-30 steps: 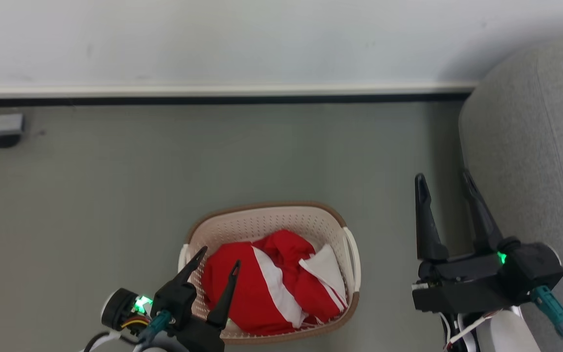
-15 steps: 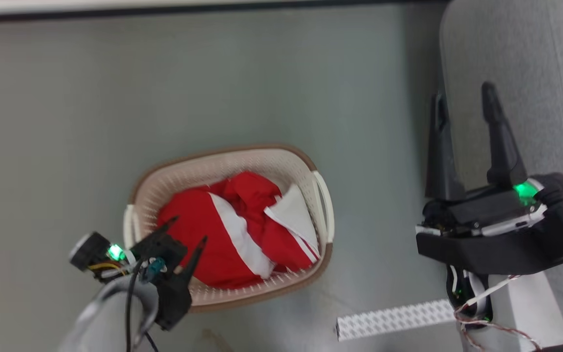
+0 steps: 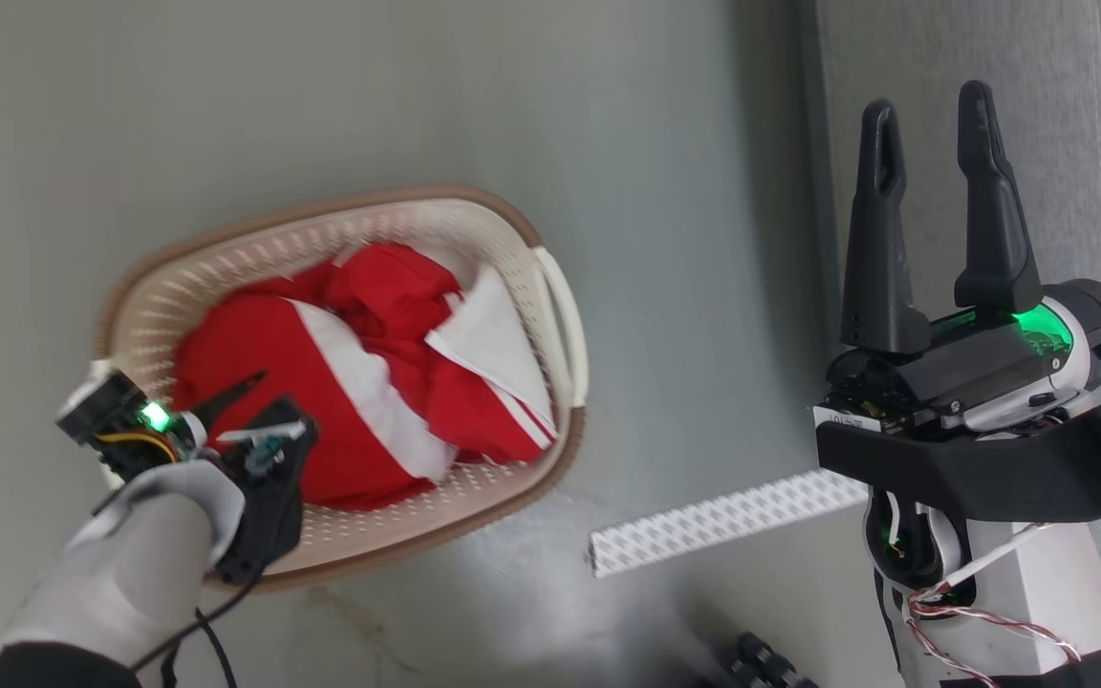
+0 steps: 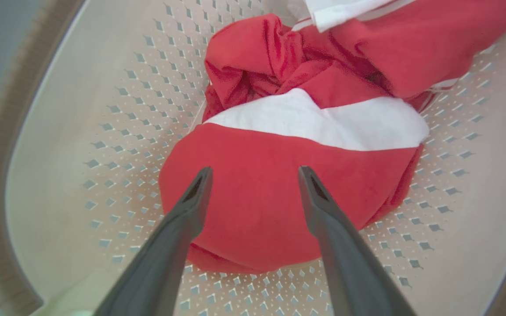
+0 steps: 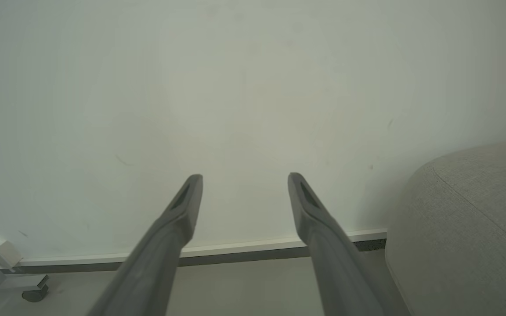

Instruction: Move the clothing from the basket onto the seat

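The cream basket [image 3: 321,205] stands on the floor with the red clothing [image 3: 340,382] bundled inside, white stripes showing. My left gripper [image 3: 269,406] hangs over the basket's near-left part, pointing down at the fabric. In the left wrist view the left gripper [image 4: 255,171] is open, its tips just above the red clothing [image 4: 257,219], nothing between them; the perforated basket wall [image 4: 81,131] surrounds it. My right gripper [image 3: 928,105] is open and empty, held high beside the grey seat [image 3: 1067,172]. From the right wrist, the right gripper [image 5: 245,177] faces the wall, with the seat [image 5: 468,228] at the right.
A white perforated strip [image 3: 723,521] lies on the grey-green floor to the right of the basket. A dark part [image 3: 761,664] shows at the bottom edge. A metal leg with a foot [image 5: 33,292] stands by the baseboard at the far left.
The head camera has tilted down, shifting the whole picture. My left gripper has turned downward and come closer over the red clothing. The right gripper stays open.
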Controlling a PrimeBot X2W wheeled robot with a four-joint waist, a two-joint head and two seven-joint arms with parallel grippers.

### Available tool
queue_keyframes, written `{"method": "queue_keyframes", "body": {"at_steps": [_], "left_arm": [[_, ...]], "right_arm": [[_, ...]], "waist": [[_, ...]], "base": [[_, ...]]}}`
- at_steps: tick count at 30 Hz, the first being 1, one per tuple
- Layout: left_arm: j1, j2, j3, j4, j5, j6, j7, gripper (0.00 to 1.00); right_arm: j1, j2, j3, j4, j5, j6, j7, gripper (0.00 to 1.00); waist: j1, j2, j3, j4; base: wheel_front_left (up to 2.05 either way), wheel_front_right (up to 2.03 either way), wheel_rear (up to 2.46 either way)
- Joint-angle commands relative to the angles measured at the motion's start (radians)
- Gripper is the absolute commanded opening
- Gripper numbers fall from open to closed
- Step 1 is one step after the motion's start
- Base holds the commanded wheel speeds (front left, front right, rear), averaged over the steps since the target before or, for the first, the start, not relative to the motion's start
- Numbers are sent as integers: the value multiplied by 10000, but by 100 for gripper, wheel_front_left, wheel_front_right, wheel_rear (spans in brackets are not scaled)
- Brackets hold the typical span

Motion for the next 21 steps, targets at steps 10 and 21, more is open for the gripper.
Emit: {"method": "queue_keyframes", "body": {"at_steps": [10, 21], "left_arm": [[-1101, 445, -563, 1339, 569, 374, 1022, 100], [-1588, 782, -663, 1764, 511, 1196, 1350, 100]], "right_arm": [[-474, 33, -1, -568, 948, 8, -14, 100], [-528, 34, 161, -1448, 1526, 8, -14, 100]], "waist": [[-2, -2, 1591, -1372], [-2, -2, 2180, -1757]], "base": [[0, 0, 0], [0, 0, 0]]}}
